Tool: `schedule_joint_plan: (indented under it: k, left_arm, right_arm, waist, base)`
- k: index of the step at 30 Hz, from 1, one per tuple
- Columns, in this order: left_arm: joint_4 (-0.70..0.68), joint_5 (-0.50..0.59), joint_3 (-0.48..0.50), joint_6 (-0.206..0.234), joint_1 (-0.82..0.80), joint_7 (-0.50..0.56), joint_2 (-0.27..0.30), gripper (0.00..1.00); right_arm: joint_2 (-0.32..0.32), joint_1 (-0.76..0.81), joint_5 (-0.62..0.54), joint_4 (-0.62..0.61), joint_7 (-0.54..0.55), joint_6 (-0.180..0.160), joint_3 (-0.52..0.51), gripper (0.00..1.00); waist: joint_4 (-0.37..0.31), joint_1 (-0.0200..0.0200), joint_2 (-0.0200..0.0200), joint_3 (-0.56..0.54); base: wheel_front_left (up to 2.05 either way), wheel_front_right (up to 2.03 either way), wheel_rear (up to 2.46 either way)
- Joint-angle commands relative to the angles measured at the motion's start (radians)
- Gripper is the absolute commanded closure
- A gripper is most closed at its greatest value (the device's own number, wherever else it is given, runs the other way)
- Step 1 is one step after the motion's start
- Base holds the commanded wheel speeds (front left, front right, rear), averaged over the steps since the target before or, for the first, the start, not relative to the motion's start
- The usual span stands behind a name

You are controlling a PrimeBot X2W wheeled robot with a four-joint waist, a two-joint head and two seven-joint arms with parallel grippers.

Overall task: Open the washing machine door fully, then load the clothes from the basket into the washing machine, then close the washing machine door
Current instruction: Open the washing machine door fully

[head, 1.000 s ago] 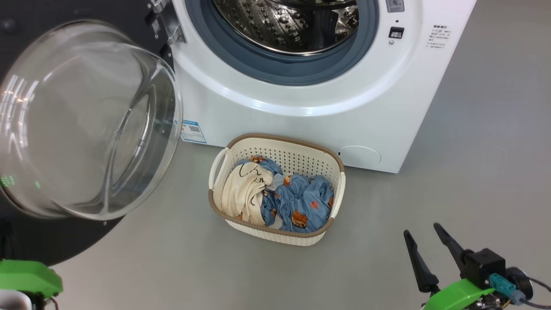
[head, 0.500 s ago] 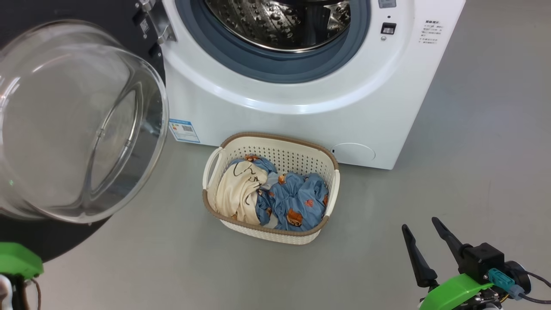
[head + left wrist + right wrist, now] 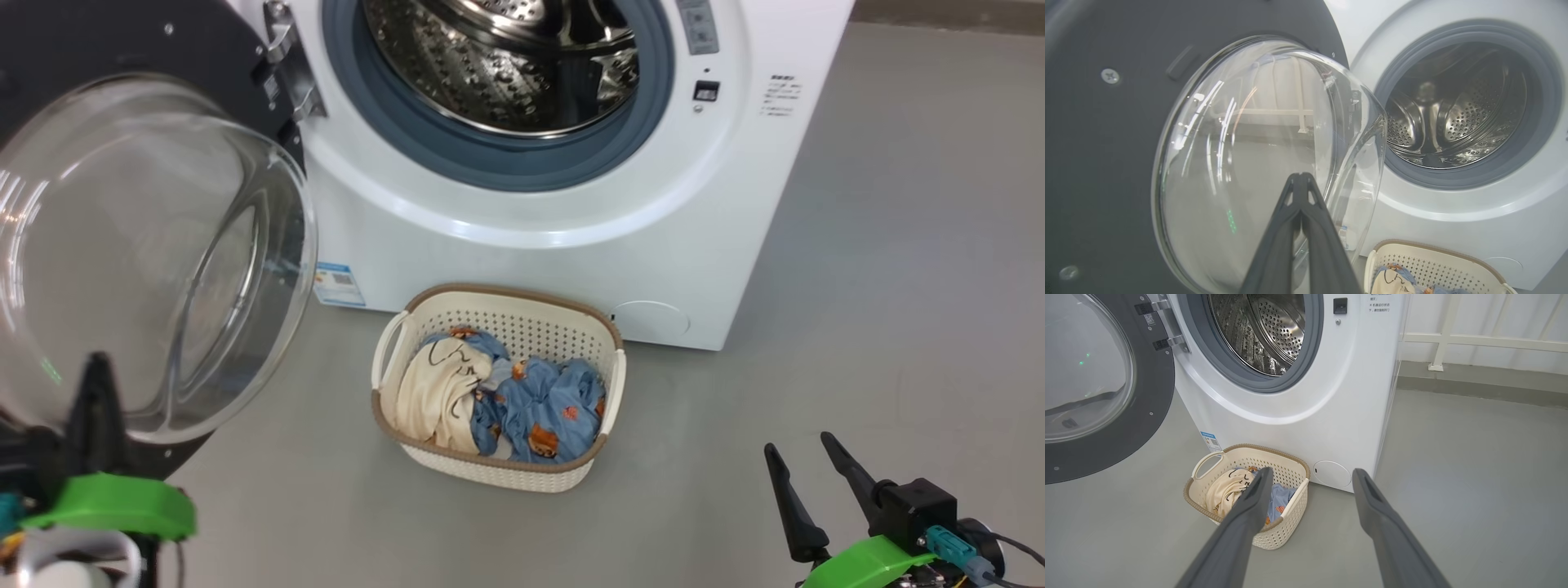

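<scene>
The washing machine (image 3: 531,269) stands with its steel drum (image 3: 506,65) exposed. The washing machine door (image 3: 147,245) is swung out to the left, its glass bowl facing me. On the floor in front sits the basket (image 3: 506,294) holding the clothes: a cream garment (image 3: 429,396) and a blue bear-print one (image 3: 539,404). My left gripper (image 3: 98,363) is shut with nothing in it, low in front of the door's bottom edge; its closed fingertips (image 3: 1300,176) point at the glass (image 3: 1241,155). My right gripper (image 3: 798,445) is open, right of the basket; it (image 3: 1311,471) aims toward the basket (image 3: 1274,451).
Grey floor (image 3: 898,286) runs along the machine's right side and in front of the basket. A white railing (image 3: 1453,339) and a wall base stand behind the machine on the right. The open door takes up the room at the left.
The camera has shifted, showing more of the drum. My left gripper has risen into view, fingers shut, before the door's lower edge. The right gripper stays open and in place.
</scene>
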Motion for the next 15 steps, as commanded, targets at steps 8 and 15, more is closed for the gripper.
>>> schedule_joint_plan:
  k: [8,15]
  left_arm:
    - [-0.107,0.051,-0.046,-0.035,0.076,-0.006,-0.025,1.00]
    - [-0.108,0.051,-0.074,-0.062,0.154,-0.006,-0.051,0.66]
  right_arm:
    - [0.005,0.001,0.015,-0.032,-0.012,0.002,0.017,0.00]
    - [0.013,0.010,-0.001,-0.068,-0.012,0.002,0.001,0.00]
  waist:
    - [-0.067,0.0000,0.0000,-0.036]
    - [-0.131,0.0000,0.0000,-0.066]
  base:
    - [0.00,0.00,0.00]
    - [0.00,0.00,0.00]
